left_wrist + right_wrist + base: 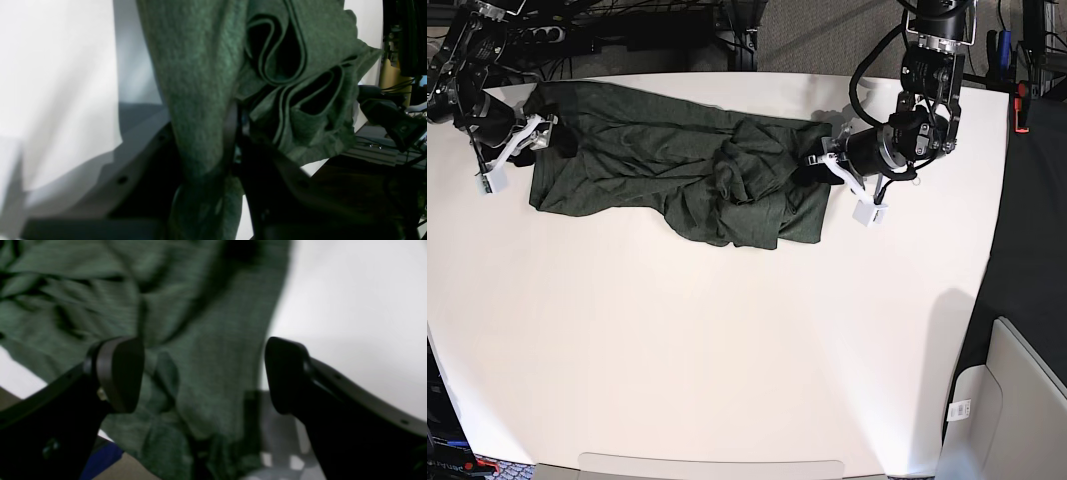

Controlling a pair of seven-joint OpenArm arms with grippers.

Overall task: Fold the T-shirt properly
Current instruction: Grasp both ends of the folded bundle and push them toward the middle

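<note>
The dark olive-green T-shirt [677, 170] lies rumpled in a long band across the far half of the white table [727, 350]. In the base view my left gripper [823, 164] is at the shirt's right end. The left wrist view shows that gripper [232, 140] shut on a bunched fold of the T-shirt [200, 83], with hemmed layers curling beside it. My right gripper [535, 136] is at the shirt's left end. In the right wrist view it [203, 373] stands wide open just above the T-shirt [206, 340], with nothing held.
Cables and dark equipment [627, 30] crowd the floor beyond the table's far edge. A grey panel [1017, 400] stands off the table's right front corner. A small red object [1019, 108] sits past the right edge.
</note>
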